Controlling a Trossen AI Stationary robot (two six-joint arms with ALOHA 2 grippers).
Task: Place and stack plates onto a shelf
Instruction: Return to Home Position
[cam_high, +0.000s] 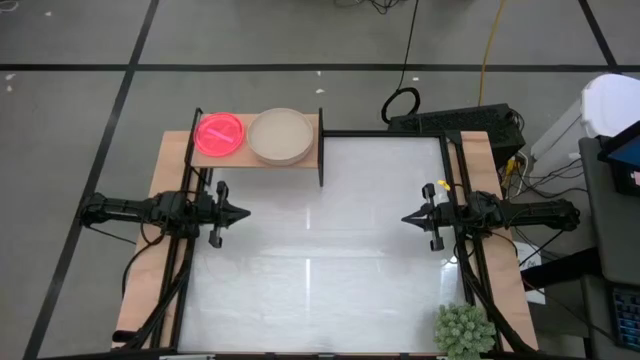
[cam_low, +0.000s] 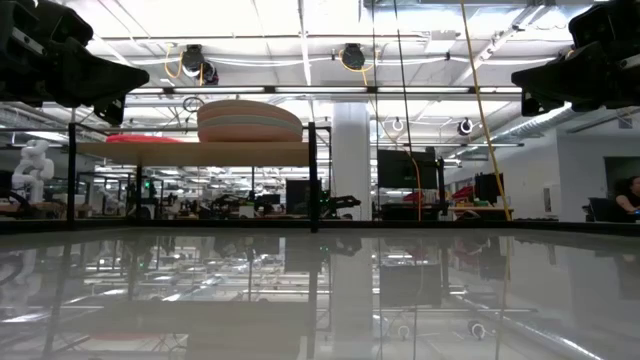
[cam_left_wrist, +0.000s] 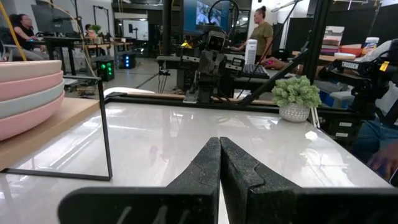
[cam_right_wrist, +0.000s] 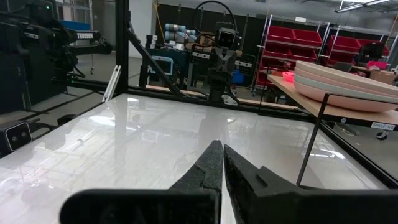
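Observation:
The shelf (cam_high: 258, 155), a light-wood board on a black frame, stands at the table's far left corner. On it sits a stack of small neon pink plates (cam_high: 220, 135) and, to its right, a stack of larger beige, pink and grey plates (cam_high: 281, 136), also seen in the low view (cam_low: 250, 121), the left wrist view (cam_left_wrist: 28, 93) and the right wrist view (cam_right_wrist: 348, 84). My left gripper (cam_high: 244, 212) hovers shut at the table's left side. My right gripper (cam_high: 406, 218) hovers shut at the right side. Both are clear of the shelf and hold nothing.
A spiky green plant (cam_high: 464, 329) in a white pot stands at the table's near right corner, also visible in the left wrist view (cam_left_wrist: 296, 97). The white tabletop (cam_high: 330, 250) stretches between the two grippers. People sit and stand in the room beyond the table.

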